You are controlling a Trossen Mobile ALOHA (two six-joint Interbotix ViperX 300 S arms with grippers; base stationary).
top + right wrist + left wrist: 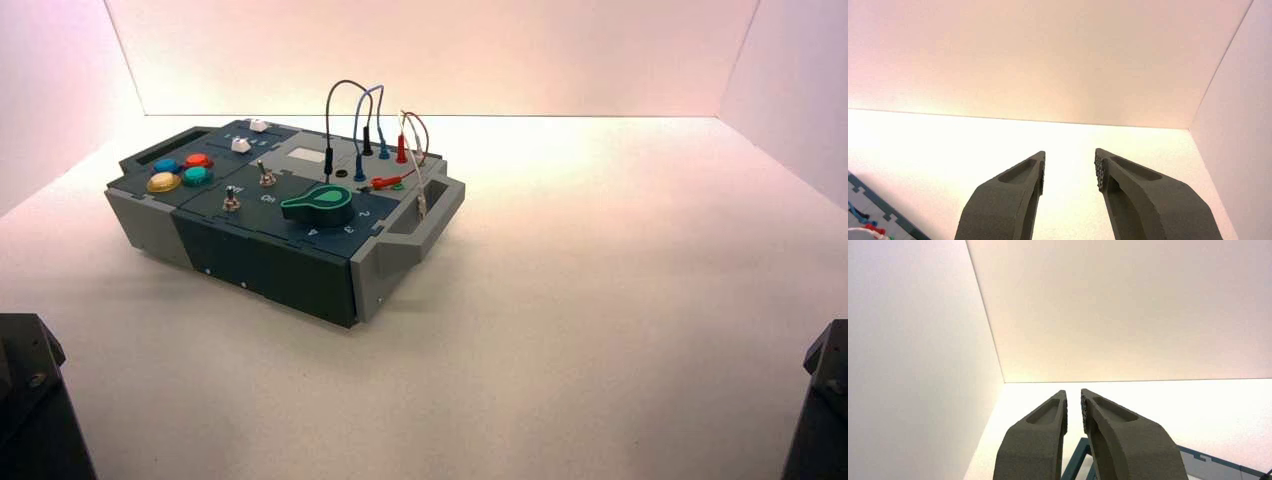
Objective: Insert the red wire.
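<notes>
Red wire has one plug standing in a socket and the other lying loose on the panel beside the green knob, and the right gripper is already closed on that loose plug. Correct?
Not quite. The thin red wire lies as you say, but the right gripper holds nothing: the right wrist view shows its jaws open and empty, away from the box.

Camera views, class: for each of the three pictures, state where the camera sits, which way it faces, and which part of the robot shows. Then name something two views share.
High view: above and behind the arms, looking down at the box with the red wire; both parked arm bases show at the lower corners.
Left wrist view: on the left arm, facing the far wall; the left gripper shows, narrowly parted.
Right wrist view: on the right arm, facing the far wall; the right gripper shows, open.
Shared: each wrist view catches a corner of the box.
</notes>
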